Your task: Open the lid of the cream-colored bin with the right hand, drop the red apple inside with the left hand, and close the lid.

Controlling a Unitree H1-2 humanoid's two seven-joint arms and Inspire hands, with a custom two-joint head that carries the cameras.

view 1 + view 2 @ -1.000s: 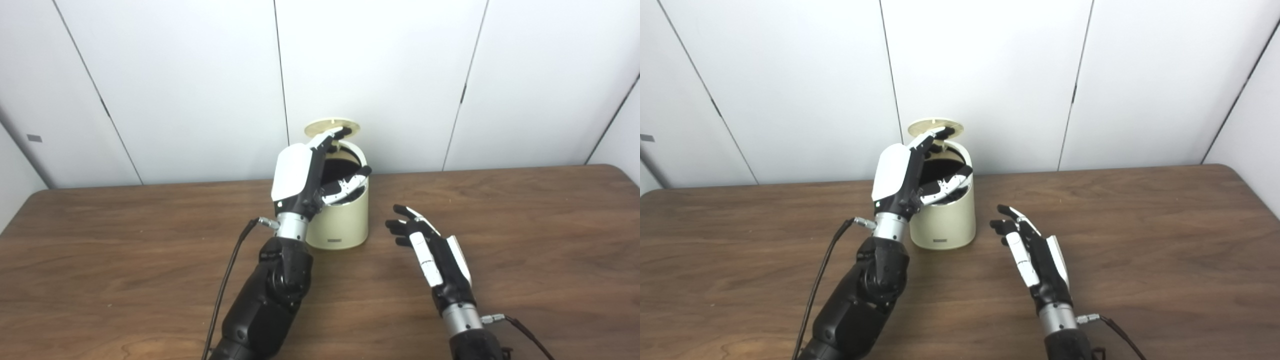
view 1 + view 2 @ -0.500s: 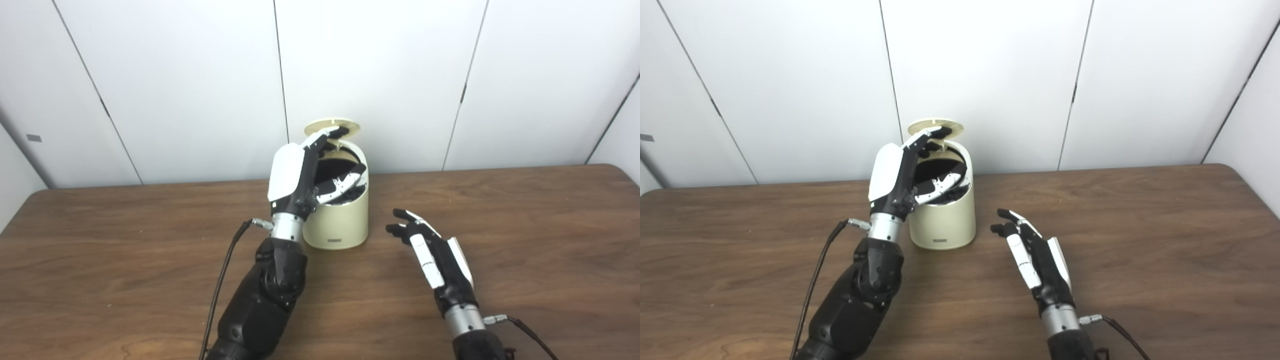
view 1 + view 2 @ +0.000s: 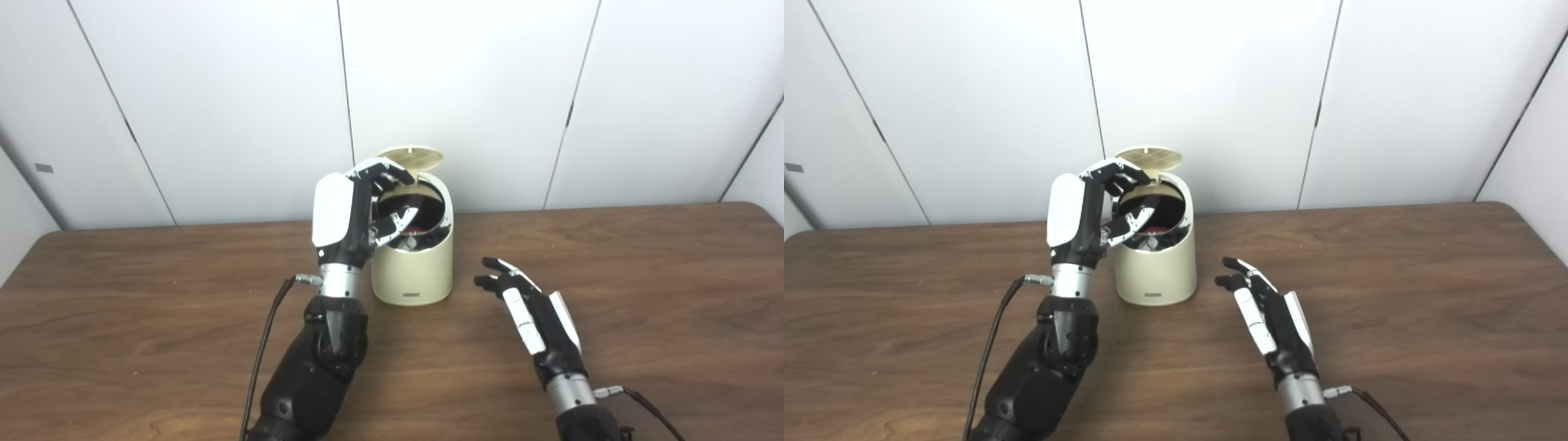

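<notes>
The cream-colored bin (image 3: 413,272) stands at the back middle of the table, its round lid (image 3: 413,158) tipped up behind the opening. A patch of the red apple (image 3: 415,229) shows deep inside the dark opening. My left hand (image 3: 352,208) is raised at the bin's left rim, fingers curled and apart over the opening, holding nothing. My right hand (image 3: 531,306) hovers low over the table to the right of the bin, fingers spread and empty.
The brown wooden table (image 3: 643,294) stretches wide on both sides of the bin. A white panelled wall (image 3: 490,92) rises close behind it. Black cables trail from both wrists, left cable (image 3: 269,343) and right cable (image 3: 643,407).
My left hand has drawn back leftward from above the opening and its fingers have curled. The apple now shows inside the bin. The right hand has barely shifted.
</notes>
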